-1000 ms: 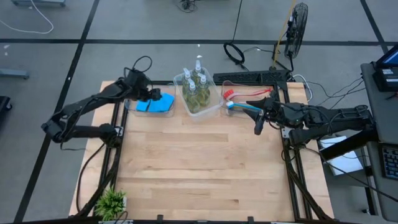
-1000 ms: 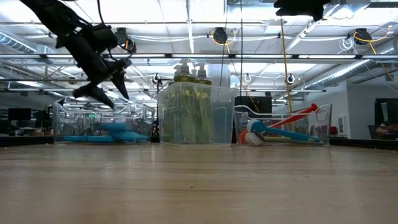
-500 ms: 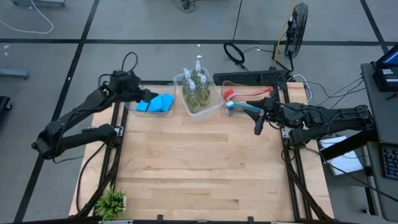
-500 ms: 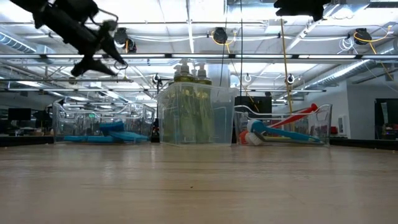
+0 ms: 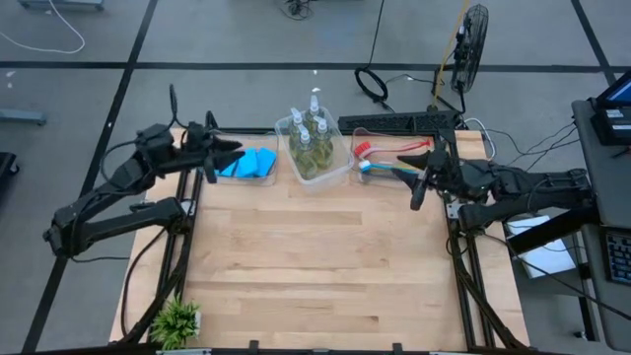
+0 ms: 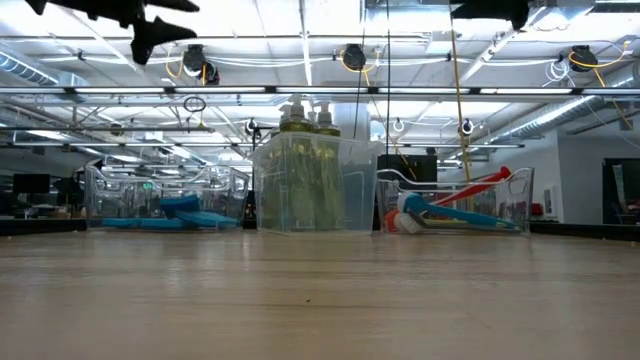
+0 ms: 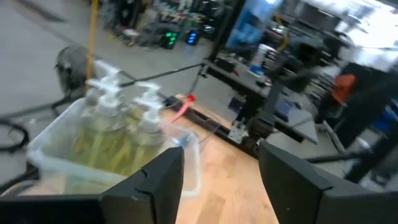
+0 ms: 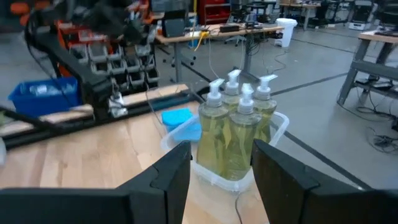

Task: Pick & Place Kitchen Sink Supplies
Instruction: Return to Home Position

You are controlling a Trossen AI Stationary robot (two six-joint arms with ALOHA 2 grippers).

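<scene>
Though far from left hand point(image 5: 225, 158), plant point(image 5: 177, 320).

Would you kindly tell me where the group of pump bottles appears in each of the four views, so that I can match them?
High view: the pump bottles are at top middle, by the table's far edge.
Low view: near the picture's centre, across the table.
Left wrist view: in view, seen from close by.
Right wrist view: in view, four pump heads showing.
Shared landmark: the clear tub that holds them.
</scene>
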